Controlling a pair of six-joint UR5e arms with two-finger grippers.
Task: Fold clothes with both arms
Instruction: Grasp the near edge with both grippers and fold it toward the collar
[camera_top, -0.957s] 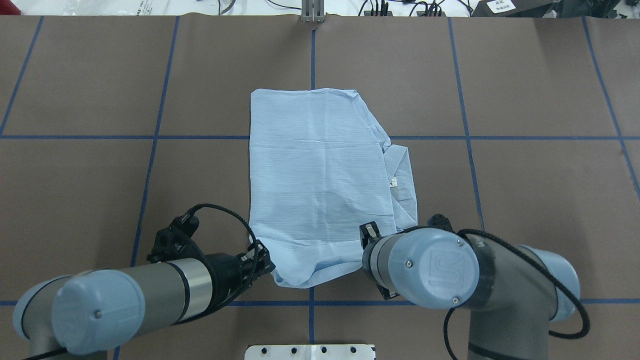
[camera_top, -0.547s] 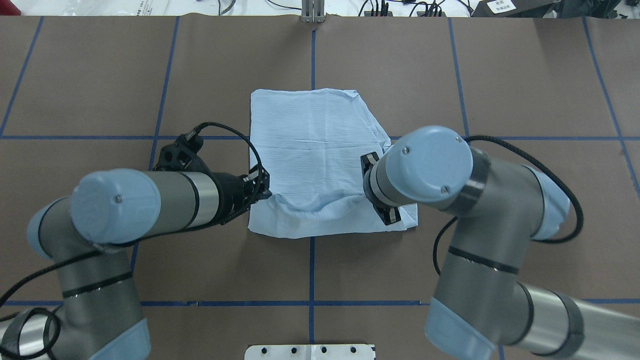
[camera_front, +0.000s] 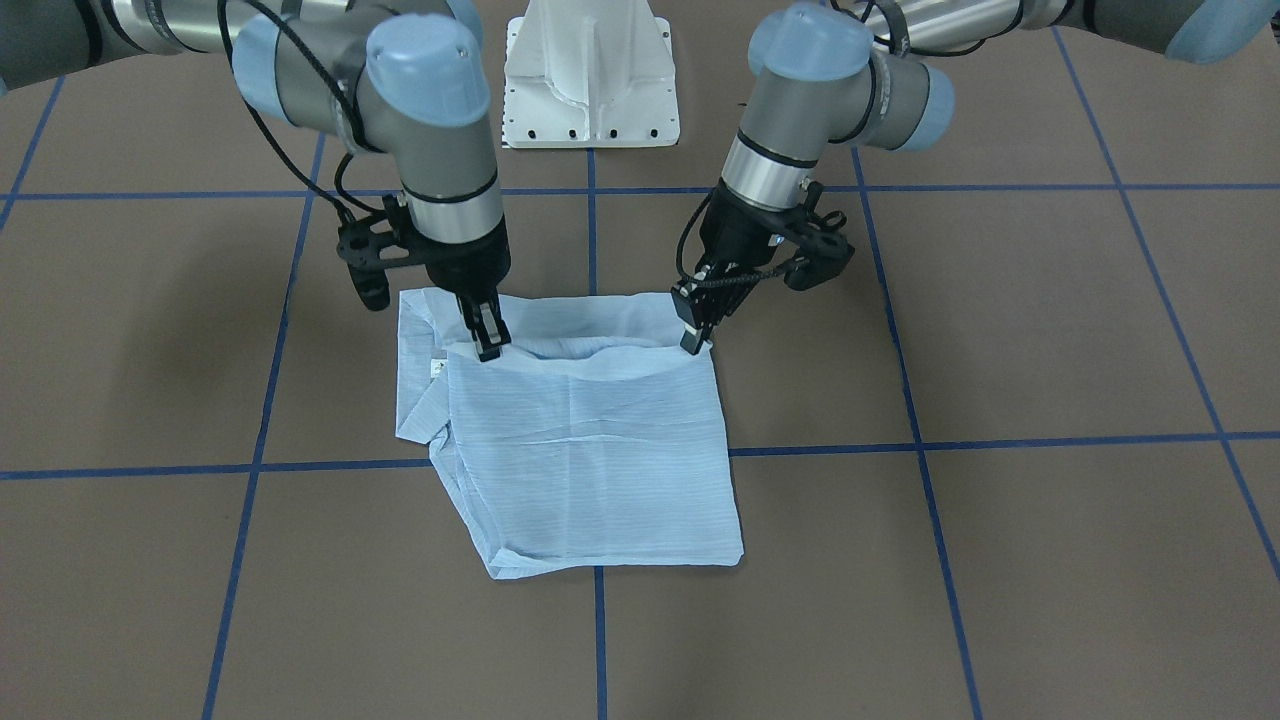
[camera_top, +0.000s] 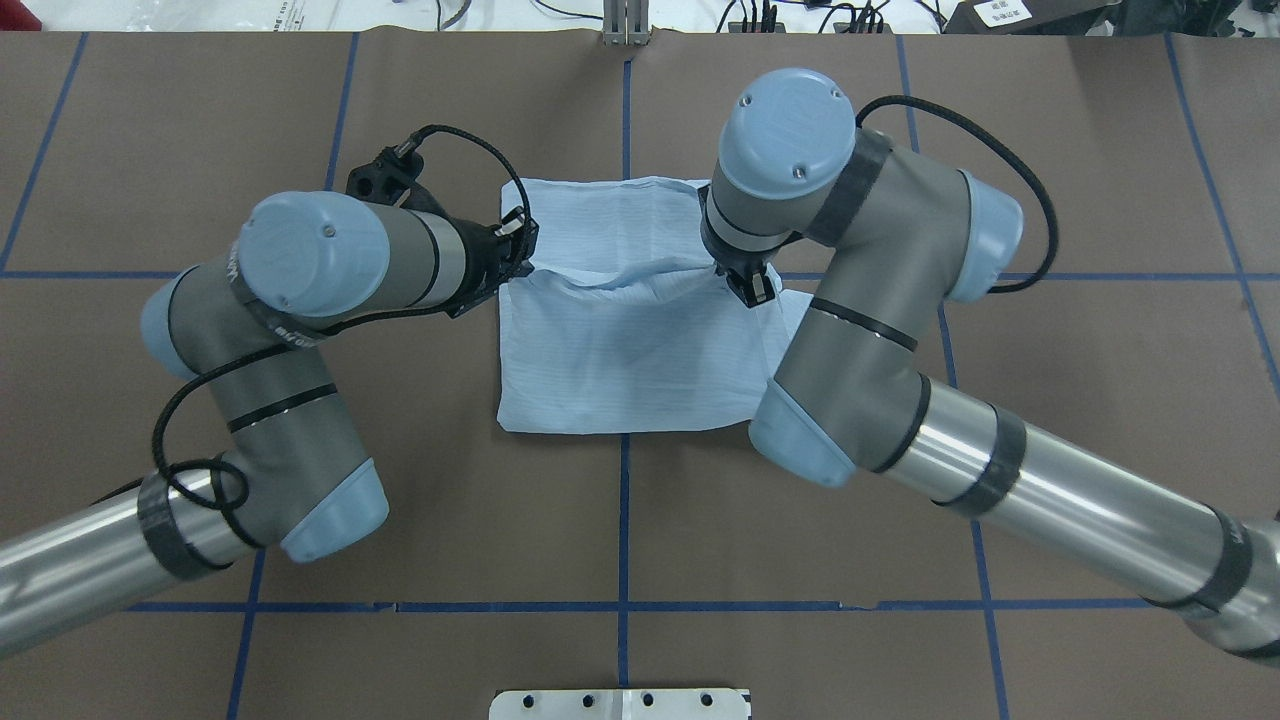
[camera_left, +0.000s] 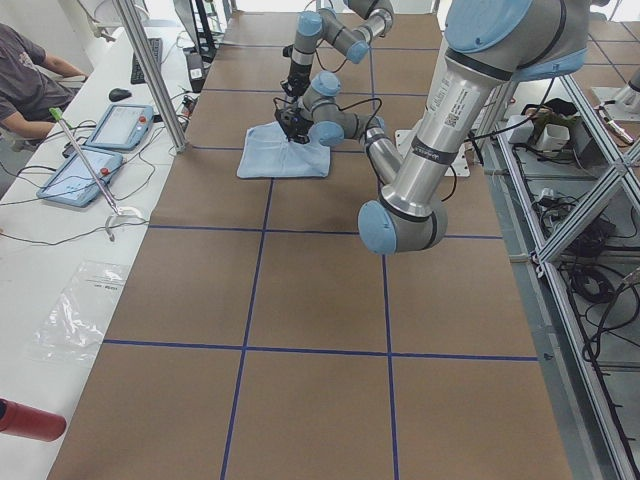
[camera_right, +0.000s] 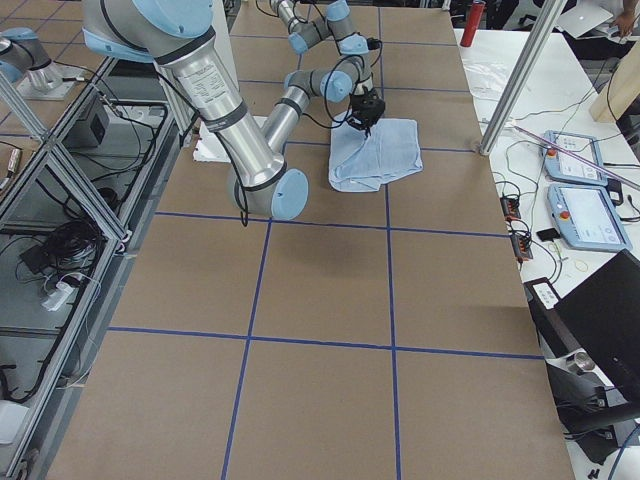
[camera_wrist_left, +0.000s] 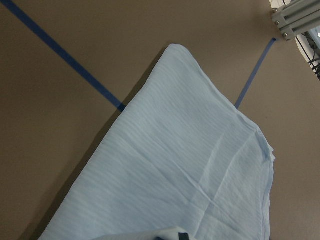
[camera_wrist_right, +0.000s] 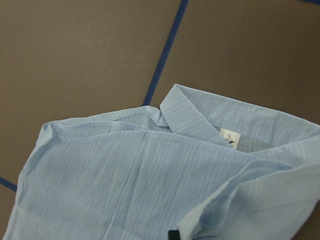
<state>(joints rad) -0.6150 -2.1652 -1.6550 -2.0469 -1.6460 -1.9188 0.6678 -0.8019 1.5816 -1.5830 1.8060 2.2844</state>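
Brown gridded bench (camera_top: 1000, 150), shirt (camera_top: 620, 370) at centre. Gripped its raised hem with left end effector (camera_top: 522, 264) and right end effector (camera_top: 750, 288), both clamped tight (mid-fold, seemingly). Needed next: lowering hem onto far edge.

We have the thin pale blue striped shirt (camera_top: 620, 350) mid brown tabletop (camera_top: 1050, 200), straddling the centre grid line. Black two-finger left hand (camera_top: 520, 258) at its left edge, black two-finger right hand (camera_top: 752, 288) at its right edge, raised layer between them. Small white neck tag (camera_front: 438, 368) on the right side.
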